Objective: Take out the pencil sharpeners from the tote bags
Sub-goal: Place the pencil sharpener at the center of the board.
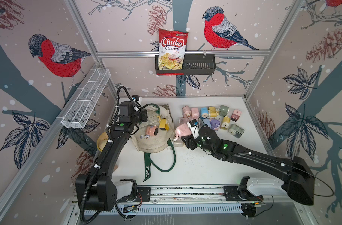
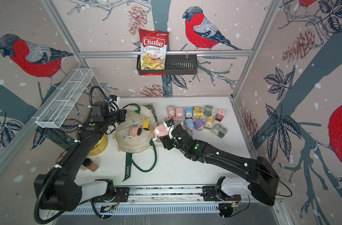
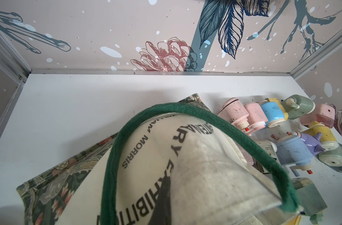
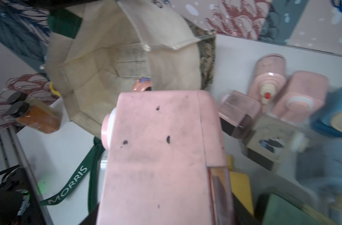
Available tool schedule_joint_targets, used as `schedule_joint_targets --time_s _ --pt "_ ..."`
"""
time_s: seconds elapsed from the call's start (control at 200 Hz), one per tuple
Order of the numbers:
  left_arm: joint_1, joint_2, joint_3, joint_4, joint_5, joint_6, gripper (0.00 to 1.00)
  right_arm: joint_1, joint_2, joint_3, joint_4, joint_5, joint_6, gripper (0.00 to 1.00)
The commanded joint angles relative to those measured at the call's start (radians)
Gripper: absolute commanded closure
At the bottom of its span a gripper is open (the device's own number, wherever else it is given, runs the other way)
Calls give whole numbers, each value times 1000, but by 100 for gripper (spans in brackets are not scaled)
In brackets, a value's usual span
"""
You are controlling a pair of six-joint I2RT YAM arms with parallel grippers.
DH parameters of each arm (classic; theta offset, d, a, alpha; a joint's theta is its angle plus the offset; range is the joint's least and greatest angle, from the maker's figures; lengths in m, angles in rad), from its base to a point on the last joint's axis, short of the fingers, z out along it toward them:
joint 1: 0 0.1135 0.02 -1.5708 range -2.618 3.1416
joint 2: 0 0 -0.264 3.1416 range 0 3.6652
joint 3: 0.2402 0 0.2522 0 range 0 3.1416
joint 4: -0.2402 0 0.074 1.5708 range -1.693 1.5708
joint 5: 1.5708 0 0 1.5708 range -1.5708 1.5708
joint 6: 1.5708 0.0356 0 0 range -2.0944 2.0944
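Hidden or doubtful:
- Left gripper (image 1: 145, 116) is at the far-left rim of the tote bag (image 1: 156, 144). In its wrist view cream cloth and the green handle (image 3: 125, 140) fill the lower middle and cover the fingers; only a dark wedge shows. The jaws are pressed together on the bag's rim cloth, which stands raised with the mouth open upward.
- Right gripper (image 1: 185, 137): its fingers cannot be seen in its wrist view, because the held pink sharpener (image 4: 158, 155) fills the lower middle, and the far side of that view is smeared. The jaws are partly spread and clamped on that sharpener's body, just beside the bag's right rim, between the bag and the loose group. It is clear of the desk (image 1: 195, 167).
- A pale piece (image 1: 177, 143) under the held sharpener is too small to name.
- The strap (image 1: 147, 172) reads only "ORRIS" in both top views, and "MORRIS" in the right wrist view.
- The yellow bowl (image 1: 101, 143) at the desk's left edge is half covered by the left arm.

Containers:
- The tote bag, on the desk's left half, holds a round-ended pink sharpener (image 1: 152, 131), a yellow sharpener (image 1: 163, 124) with a dark drawer, and a small bluish part (image 1: 143, 137) that I cannot identify.
- The loose sharpeners (image 1: 215, 118), in pastel colours, lie outside the bag toward the desk's far right corner.
- The black basket (image 1: 200, 65) on the back rail holds a chips bag (image 1: 173, 48).
- A spice jar (image 2: 90, 165) lies near the desk's left edge.
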Motion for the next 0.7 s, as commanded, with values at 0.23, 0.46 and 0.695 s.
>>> schedule_joint_targets --time_s 0.23,0.46,0.695 --pt "5 -6 12 32 -10 -11 100 -316 -264 -214 -179 197 338 60" --pt "7 -8 9 37 -2 -12 100 -470 -316 -347 -112 147 413 57" --pt "6 -8 8 33 -2 -12 100 -506 -179 -341 -132 146 419 56"
